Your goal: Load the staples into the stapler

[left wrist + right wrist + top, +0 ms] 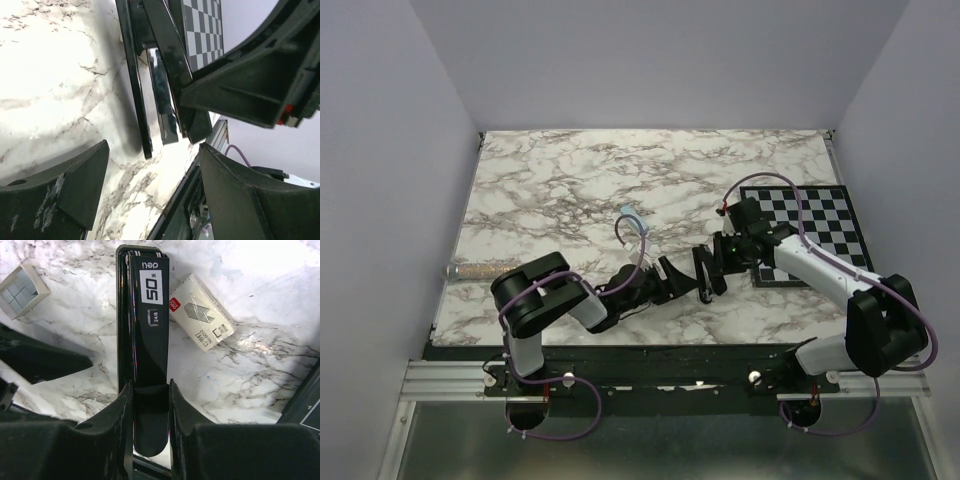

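Now the right gripper (150, 390) is pinching the stapler (147, 315), likely to hold it steady for loading. The left gripper (150, 185) is hovering wide open beside it (nothing inside). The staples (15, 295) are lying in a little tray (42, 287) nearby.

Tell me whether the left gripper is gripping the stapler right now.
No, the left gripper stands wide open, and the stapler is not pinched in it.

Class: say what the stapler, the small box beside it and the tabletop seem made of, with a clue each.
The stapler looks like glossy black plastic: sharp reflections. The small box looks like matte white printed card. The tabletop is marble-patterned and faintly shiny, perhaps laminate rather than stone.
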`<state>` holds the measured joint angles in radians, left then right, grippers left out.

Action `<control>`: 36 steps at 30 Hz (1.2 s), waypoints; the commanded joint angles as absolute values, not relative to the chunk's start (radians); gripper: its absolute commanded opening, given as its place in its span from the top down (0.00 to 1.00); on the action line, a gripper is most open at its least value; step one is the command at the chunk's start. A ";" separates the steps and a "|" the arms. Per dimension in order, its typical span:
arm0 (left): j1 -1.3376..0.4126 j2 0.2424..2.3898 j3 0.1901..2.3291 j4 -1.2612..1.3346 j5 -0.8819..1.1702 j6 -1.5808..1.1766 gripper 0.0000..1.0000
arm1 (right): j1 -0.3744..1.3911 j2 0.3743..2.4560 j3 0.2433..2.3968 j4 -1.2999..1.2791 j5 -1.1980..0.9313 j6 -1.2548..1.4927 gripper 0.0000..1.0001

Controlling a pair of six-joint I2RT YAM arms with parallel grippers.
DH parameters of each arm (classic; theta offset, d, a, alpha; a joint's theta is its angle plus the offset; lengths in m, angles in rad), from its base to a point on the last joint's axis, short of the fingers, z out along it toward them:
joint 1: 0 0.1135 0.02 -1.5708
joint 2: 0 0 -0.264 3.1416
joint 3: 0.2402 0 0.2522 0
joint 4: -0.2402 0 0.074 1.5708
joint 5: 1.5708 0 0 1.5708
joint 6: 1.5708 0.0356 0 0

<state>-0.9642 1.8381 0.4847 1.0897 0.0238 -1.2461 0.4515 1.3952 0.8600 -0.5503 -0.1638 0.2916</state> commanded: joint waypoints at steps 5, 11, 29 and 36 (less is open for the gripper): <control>-0.969 1.620 0.411 1.086 -0.081 -1.152 0.17 | 0.515 1.433 0.922 -0.597 -0.019 0.262 0.99; -0.969 1.390 0.439 0.741 -0.196 -1.039 0.13 | 0.584 1.460 0.916 -0.583 0.078 0.301 0.99; -0.968 0.920 0.517 0.091 -0.592 -0.877 0.04 | 0.795 1.634 0.822 -0.479 0.172 0.474 0.99; -0.965 0.905 0.567 0.006 -0.624 -0.810 0.01 | 0.795 1.623 0.891 -0.520 0.260 0.439 0.99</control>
